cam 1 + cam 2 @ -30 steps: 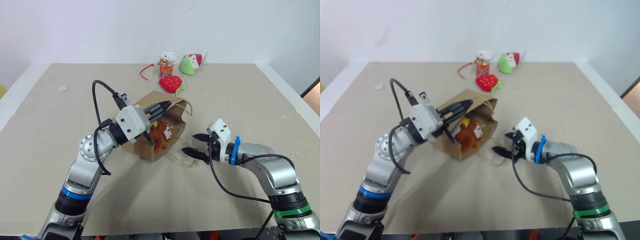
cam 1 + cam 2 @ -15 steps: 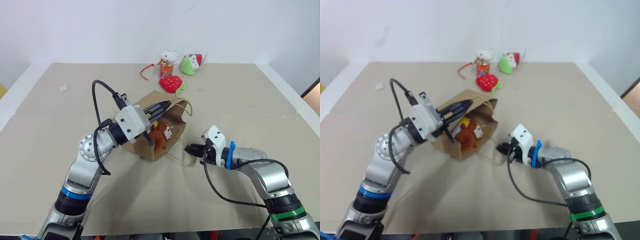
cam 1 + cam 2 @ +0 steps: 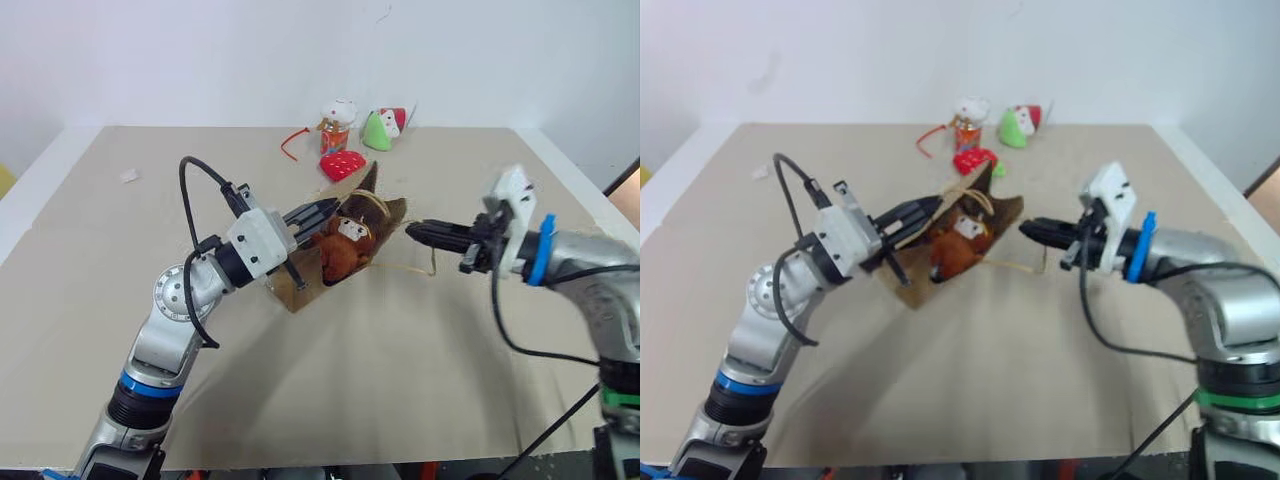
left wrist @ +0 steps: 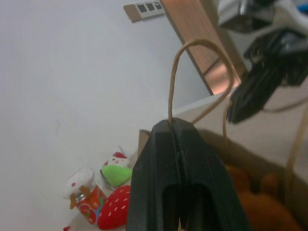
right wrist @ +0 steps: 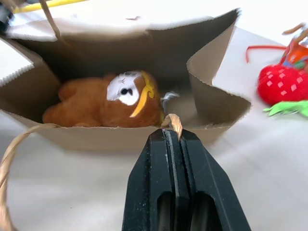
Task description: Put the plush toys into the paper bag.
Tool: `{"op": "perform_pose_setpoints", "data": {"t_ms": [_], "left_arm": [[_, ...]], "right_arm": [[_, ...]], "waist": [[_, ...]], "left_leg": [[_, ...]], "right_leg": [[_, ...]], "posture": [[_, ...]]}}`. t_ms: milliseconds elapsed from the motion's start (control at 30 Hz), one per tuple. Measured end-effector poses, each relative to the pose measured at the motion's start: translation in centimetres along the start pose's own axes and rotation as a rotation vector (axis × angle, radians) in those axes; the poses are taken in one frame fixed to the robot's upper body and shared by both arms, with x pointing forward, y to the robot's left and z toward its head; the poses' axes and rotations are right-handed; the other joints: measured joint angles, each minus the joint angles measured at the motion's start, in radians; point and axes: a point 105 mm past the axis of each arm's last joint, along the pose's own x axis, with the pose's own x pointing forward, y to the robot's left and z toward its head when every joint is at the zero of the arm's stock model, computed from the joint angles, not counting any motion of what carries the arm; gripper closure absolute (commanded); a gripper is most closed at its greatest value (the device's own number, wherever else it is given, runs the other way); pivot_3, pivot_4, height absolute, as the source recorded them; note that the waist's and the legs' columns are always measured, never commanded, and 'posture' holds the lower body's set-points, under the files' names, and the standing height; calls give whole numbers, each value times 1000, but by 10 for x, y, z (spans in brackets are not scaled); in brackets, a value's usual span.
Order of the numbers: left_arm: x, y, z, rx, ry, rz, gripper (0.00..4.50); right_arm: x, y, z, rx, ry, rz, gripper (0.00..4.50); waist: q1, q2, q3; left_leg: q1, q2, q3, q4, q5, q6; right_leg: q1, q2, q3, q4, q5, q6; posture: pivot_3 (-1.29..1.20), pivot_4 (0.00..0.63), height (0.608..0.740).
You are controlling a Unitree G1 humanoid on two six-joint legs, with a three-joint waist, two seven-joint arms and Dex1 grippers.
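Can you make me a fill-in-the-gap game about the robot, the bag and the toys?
1. The brown monkey lies inside the paper ____.
2. The right gripper is shut on one of the bag's cord ____.
3. The red toy on the table behind the bag is shaped like a ____.

Missing words: bag, handles, strawberry

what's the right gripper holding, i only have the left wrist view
Observer: The right gripper is shut on one tan twisted-cord handle of the plain brown paper bag.
Operator: ok and is the monkey actually inside
Observer: Yes, the brown-orange plush monkey lies inside the bag, white face toward the open mouth.
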Motion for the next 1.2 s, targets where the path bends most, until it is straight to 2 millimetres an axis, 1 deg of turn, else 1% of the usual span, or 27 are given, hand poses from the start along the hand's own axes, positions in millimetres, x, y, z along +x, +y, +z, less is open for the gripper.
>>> {"op": "perform_pose_setpoints", "data": {"t_ms": [33, 67, 100, 267, 400, 500, 667, 700, 733, 800, 867, 900, 933, 967, 1000, 1033, 1100, 1133, 1167, 1200], "left_arm": [[0, 0, 0, 0, 0, 0, 4500], [0, 1, -1, 0, 1, 8, 4500], [0, 1, -1, -1, 2, 13, 4500], [0, 2, -3, 2, 9, 23, 4500], [0, 4, -8, 0, 27, 40, 4500], [-2, -1, -12, -12, 43, 41, 4500], [-3, -2, -13, -15, 51, 42, 4500], [-3, -2, -14, -15, 53, 42, 4500], [-4, -2, -14, -15, 55, 42, 4500], [-4, -3, -15, -15, 61, 42, 4500], [-5, -4, -14, -17, 62, 40, 4500], [-5, -4, -13, -16, 61, 40, 4500], [-5, -4, -13, -16, 60, 39, 4500], [-5, -4, -13, -19, 64, 39, 4500], [-5, -4, -13, -21, 66, 39, 4500], [-5, -4, -13, -21, 67, 38, 4500], [-5, -4, -14, -23, 69, 38, 4500], [-5, -4, -14, -31, 70, 37, 4236], [-5, -4, -15, -39, 74, 36, 4066], [-5, -5, -15, -52, 77, 32, 3697]], "right_arm": [[-1, 0, 1, -3, -2, -1, 4473], [-6, 1, 14, -24, -9, 10, 4473], [-6, 3, 18, -30, -5, 20, 4473], [-5, 12, 23, -18, 7, 65, 4473], [-1, 14, 18, -21, 26, 73, 4473], [9, 11, -6, -21, 96, 53, 4473], [11, 7, -8, -26, 92, 38, 4473], [11, 7, -9, -26, 93, 37, 4160], [11, 6, -9, -24, 93, 36, 4160], [11, 4, -9, -22, 92, 28, 3423], [13, 2, -5, -2, 70, 29, 2826], [13, 1, -4, 1, 67, 31, 2386], [13, 2, -3, 2, 64, 32, 2172], [14, 3, 3, 0, 40, 46, 1687], [16, 2, 11, -7, 4, 41, 1419], [16, 1, 13, -10, -1, 38, 1098], [13, -2, 18, -18, -19, 21, 641], [12, -4, 21, -19, -31, 13, 184], [11, -5, 21, -15, -35, 7, 69], [5, -14, 24, -14, -60, -37, 0]], "waist": [[0, 0, 0], [0, 0, 0], [0, 0, 0], [0, 0, 0], [0, 0, 0], [0, 0, 0], [0, 0, 0], [0, 0, 0], [0, 0, 0], [0, 0, 0], [-2, 0, 0], [-1, 0, 0], [-1, 0, 0], [-1, 0, 0], [-1, 0, 0], [-1, 0, 0], [0, 0, 0], [0, 0, 0], [0, 0, 0], [0, 0, 0]], "left_leg": [[0, 0, 0, 0, 0, 0], [0, 0, 0, 0, 0, 0], [0, 0, 0, 0, 0, 0], [0, 0, 0, 0, 0, 0], [0, 0, 1, 0, 0, 0], [0, 0, 1, 0, 0, 0], [0, 0, 1, 0, 0, 0], [0, 0, 1, 0, 0, 0], [0, 0, 1, 0, 0, 0], [0, 0, 1, 0, 0, 0], [0, 0, 1, 0, 0, 0], [0, 0, 1, 0, 0, 0], [0, 0, 1, 0, 0, 0], [0, 0, 0, 0, 0, 0], [0, 0, 1, 0, 0, 0], [0, 0, 1, 0, 0, 0], [0, 0, 0, 0, 0, 0], [0, 0, 1, 0, 0, 0], [0, 0, 1, 0, 0, 0], [-1, 0, 1, 0, 0, 0]], "right_leg": [[0, 0, 0, 0, 0, 0], [0, 0, 0, 0, 0, 0], [0, 0, 0, 0, 0, 0], [0, 0, 0, 0, 0, 0], [0, 0, 0, 0, 0, 0], [-1, 0, 1, 0, 0, 0], [0, 0, 0, 0, 0, 0], [0, 0, 0, 0, 0, 0], [0, 0, 0, 0, 0, 0], [0, 0, 0, 0, 0, 0], [-1, 0, 1, 0, 0, 0], [0, 0, 1, 0, 0, 0], [0, 0, 0, 0, 0, 0], [0, 0, 0, 0, 0, 0], [-1, 0, 1, 0, 0, 0], [-1, 0, 1, 0, 0, 0], [0, 0, 0, 0, 0, 0], [0, -1, 0, 0, 0, 0], [0, -1, 1, 0, 0, 0], [0, -1, 1, 0, 0, 0]], "posture": [[0, 150, 740], [0, 150, 740], [0, 150, 740], [0, 150, 740], [0, 150, 740], [0, 150, 740], [0, 150, 740], [0, 150, 740], [0, 150, 740], [0, 150, 740], [0, 150, 740], [0, 150, 740], [0, 150, 740], [0, 150, 740], [0, 150, 740], [0, 150, 740], [0, 150, 740], [0, 150, 740], [0, 150, 740], [0, 150, 740]]}}
